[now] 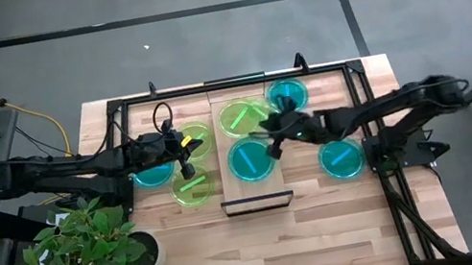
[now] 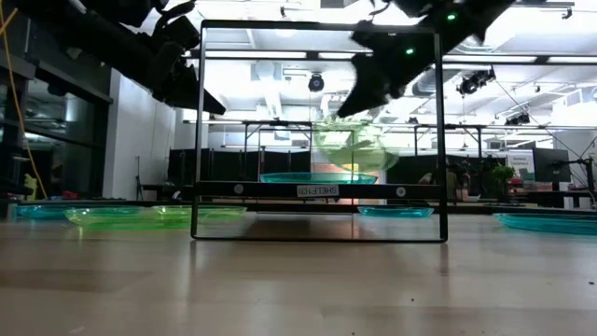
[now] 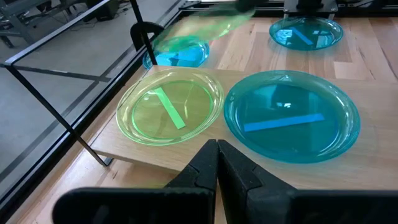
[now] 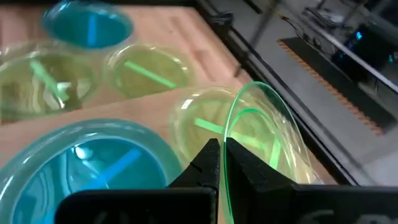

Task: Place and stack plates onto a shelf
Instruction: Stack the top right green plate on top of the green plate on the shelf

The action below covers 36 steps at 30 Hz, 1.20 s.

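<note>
The right end effector [image 1: 271, 138] is positioned over the shelf [image 1: 254, 194], with its fingers clamped on the rim of a yellow-green plate [image 4: 264, 134]. This held plate is tilted steeply on edge and hangs above the shelf, as the low view confirms, where it shows as a pale green blur over the board. The shelf already carries two plates side by side: a yellow-green shelf plate [image 3: 169, 112] at the far end and a cyan shelf plate [image 3: 291, 115] at the near end, both lying flat. The held plate sits over the yellow-green shelf plate, so the step in hand is judged to be stacking like on like. The left end effector [image 1: 184, 156] waits over the counter [image 1: 267, 254] to the left of the shelf, its fingers closed together and holding nothing. Beneath and around it lie two more yellow-green plates [image 1: 192, 188] and one cyan plate [image 1: 154, 175]. A further cyan plate [image 1: 287, 94] rests beyond the right far corner of the shelf, and another cyan plate [image 1: 341, 159] lies right of the shelf. Progress is judged as partial: two plates placed, one in transit, five left on the counter.
</note>
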### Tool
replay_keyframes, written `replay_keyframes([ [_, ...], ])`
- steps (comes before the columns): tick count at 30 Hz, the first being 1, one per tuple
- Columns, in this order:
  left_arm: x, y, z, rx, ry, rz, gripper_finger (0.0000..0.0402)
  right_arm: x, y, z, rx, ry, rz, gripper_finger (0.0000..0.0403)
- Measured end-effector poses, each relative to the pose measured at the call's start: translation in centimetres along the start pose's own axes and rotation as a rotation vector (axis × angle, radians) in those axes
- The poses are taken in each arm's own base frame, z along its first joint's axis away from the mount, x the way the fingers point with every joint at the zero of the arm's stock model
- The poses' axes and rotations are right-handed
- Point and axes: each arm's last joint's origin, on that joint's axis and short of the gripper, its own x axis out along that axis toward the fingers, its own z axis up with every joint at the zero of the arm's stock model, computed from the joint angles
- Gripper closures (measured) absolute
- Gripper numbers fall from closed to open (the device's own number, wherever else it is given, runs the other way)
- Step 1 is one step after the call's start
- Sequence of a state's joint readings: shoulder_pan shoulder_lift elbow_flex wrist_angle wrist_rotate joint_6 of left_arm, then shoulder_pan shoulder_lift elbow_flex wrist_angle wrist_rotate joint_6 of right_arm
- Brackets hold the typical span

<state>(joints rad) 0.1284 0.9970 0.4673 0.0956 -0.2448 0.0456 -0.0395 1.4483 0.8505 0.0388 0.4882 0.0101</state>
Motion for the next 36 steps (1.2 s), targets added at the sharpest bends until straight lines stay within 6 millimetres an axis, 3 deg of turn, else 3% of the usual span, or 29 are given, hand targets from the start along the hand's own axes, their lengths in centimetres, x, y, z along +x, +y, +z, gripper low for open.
replay_keyframes([
  [10,0.0,0.0,0.0,0.001,0.000,0.000,0.0401,6.4,2.8,1.6,-0.232,0.046,-0.008,0.0403],
  [16,0.0,0.0,0.0,0.000,0.000,0.000,0.0401,9.5,3.4,1.3,-0.281,0.091,-0.017,0.0403],
  [36,0.0,0.0,0.0,0.000,-0.003,0.000,0.0401,10.4,2.9,0.4,-0.206,0.157,0.038,0.0394],
])
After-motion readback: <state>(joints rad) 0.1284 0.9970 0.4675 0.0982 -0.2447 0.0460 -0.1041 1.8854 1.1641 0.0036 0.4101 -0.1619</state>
